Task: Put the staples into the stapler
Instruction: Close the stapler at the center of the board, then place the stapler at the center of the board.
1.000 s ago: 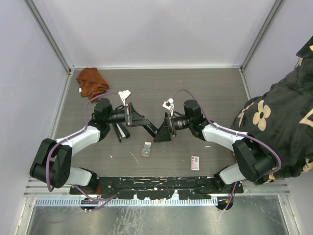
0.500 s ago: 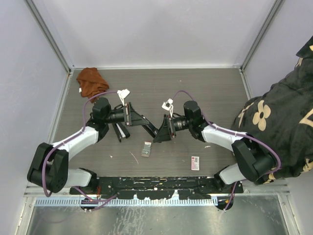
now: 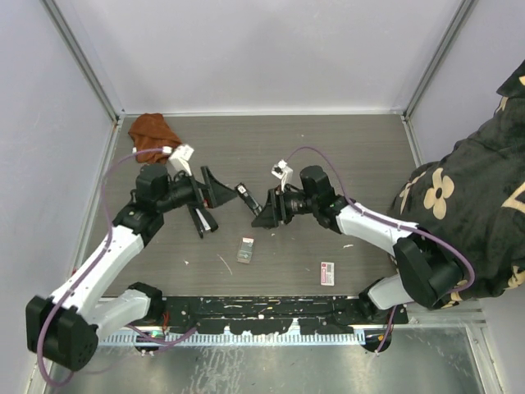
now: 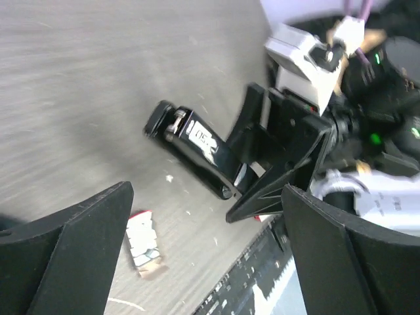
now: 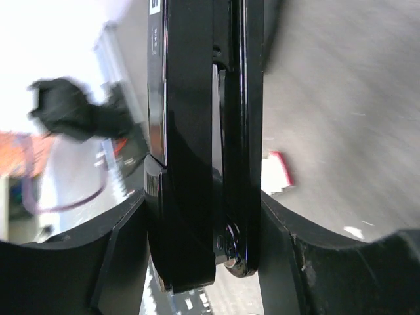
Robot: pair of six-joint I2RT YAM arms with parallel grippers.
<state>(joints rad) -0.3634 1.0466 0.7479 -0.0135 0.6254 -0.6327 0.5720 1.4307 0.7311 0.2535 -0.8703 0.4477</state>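
Left claw: fingers spread wide, nothing between them, not touching anything.

Right claw: closed on the black stapler. In my right wrist view the stapler body fills the gap and presses against both fingers. It is gripped at one end and lifted off the table. The free end sticks out past the fingertips toward my left claw and stops short of it.

The staples lie in their small grey tray flat on the table. They are nearer my bases than either claw, roughly below the gap between the two, and apart from both. In my left wrist view they show under the held stapler.

The red-and-white box lies on the table, nearer my bases than the right claw and further right than the tray.

A second stapler lies on the table just base-side of my left claw.

A brown cloth sits beyond my left claw, at the far left corner.
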